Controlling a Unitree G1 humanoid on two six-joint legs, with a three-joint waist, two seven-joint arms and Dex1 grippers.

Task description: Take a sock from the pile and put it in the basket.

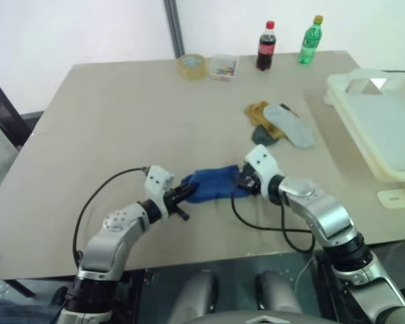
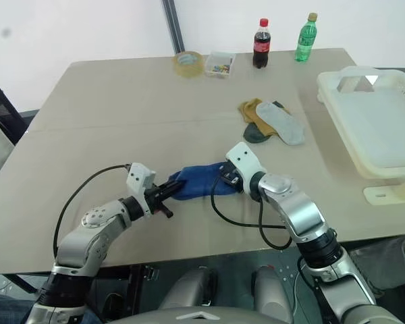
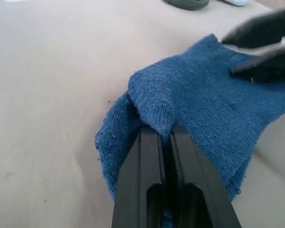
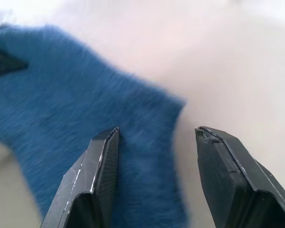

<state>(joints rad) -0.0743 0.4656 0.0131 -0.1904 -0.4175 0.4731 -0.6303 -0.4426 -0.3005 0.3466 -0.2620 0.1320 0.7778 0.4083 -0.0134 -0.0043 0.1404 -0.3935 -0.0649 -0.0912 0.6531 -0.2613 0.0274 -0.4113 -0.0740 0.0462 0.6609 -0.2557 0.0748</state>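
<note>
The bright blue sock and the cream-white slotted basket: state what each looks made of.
The bright blue sock looks like soft knitted fabric, matte and slightly fuzzy: fine knit ribs show, and it folds where the left gripper pinches it. The cream-white slotted basket looks like moulded hard plastic, smooth with a faint sheen: thin straight walls, even slots and a cut-out handle suggest so.

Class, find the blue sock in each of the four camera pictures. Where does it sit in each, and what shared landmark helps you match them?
Left eye view: the blue sock lies low and central on the table.
Right eye view: central, just below the middle.
Left wrist view: centre-right, a fold pinched in the shut left pincer.
Right wrist view: left half.
Shared landmark: the open right pincer at the sock's end.
</note>
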